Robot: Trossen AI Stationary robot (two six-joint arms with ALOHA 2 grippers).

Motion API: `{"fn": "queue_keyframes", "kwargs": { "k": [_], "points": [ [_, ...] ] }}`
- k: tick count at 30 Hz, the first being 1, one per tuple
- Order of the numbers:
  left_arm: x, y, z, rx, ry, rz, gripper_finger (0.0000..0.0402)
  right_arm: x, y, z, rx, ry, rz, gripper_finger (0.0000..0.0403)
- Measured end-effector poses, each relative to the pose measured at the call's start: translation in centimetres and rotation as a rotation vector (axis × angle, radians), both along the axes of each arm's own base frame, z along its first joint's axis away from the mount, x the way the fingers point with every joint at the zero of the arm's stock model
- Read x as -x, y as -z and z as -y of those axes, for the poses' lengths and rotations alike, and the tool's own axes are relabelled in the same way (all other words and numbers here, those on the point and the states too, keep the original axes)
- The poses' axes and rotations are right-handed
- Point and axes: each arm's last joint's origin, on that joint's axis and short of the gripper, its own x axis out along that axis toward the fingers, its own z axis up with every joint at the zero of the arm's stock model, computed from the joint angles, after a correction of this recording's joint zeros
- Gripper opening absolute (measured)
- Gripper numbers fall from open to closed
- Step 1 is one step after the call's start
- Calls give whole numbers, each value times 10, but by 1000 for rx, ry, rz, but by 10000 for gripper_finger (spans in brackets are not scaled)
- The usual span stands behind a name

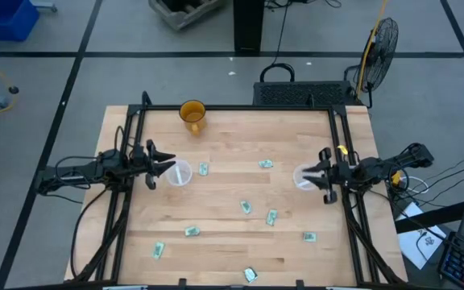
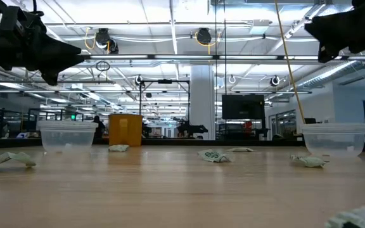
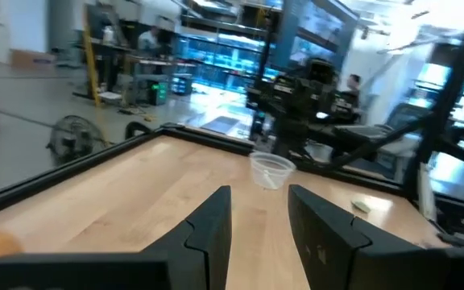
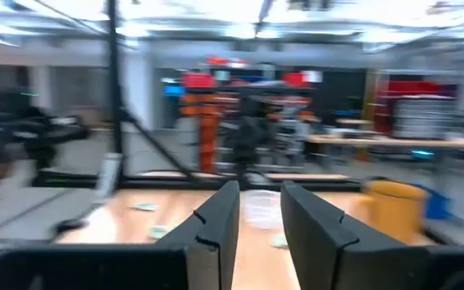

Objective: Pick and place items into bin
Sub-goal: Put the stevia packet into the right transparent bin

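Small green-and-white wrapped items (image 1: 248,207) lie scattered across the worktop (image 1: 232,149), none held. A clear cup (image 1: 180,172) sits just beside the left tool (image 1: 167,166), whose fingers are parted and empty. Another clear cup (image 1: 304,178) sits by the right tool (image 1: 311,176), likewise parted and empty. An orange mug (image 1: 192,114) stands near the far edge.

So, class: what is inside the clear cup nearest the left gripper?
A small pale piece: a whitish strip shows in the cup from above, and something pale shows through its wall at table height. The left gripper partly covers its rim.
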Motion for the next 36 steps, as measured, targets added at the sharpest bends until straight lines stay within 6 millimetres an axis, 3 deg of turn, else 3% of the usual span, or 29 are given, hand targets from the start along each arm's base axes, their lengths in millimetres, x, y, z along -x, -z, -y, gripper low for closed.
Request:
{"fn": "queue_keyframes", "kwargs": {
  "k": [6,15,19,23,29,36],
  "points": [
    [2,0,-6,54,-209,18,129,0,2,6,16,232,-33,86],
    [3,-1,-8,165,-271,64,129,-5,-9,7,193,278,31,86],
    [3,-5,-8,201,-265,110,129,-17,1,7,276,289,-148,86],
    [3,-10,-7,174,-240,151,129,-36,-25,8,247,273,-246,86],
    [4,-11,-7,145,-239,158,129,-84,-42,12,260,245,-521,86],
    [3,-8,-7,178,-234,131,129,-134,-5,33,291,282,-800,86]
  ]
}}
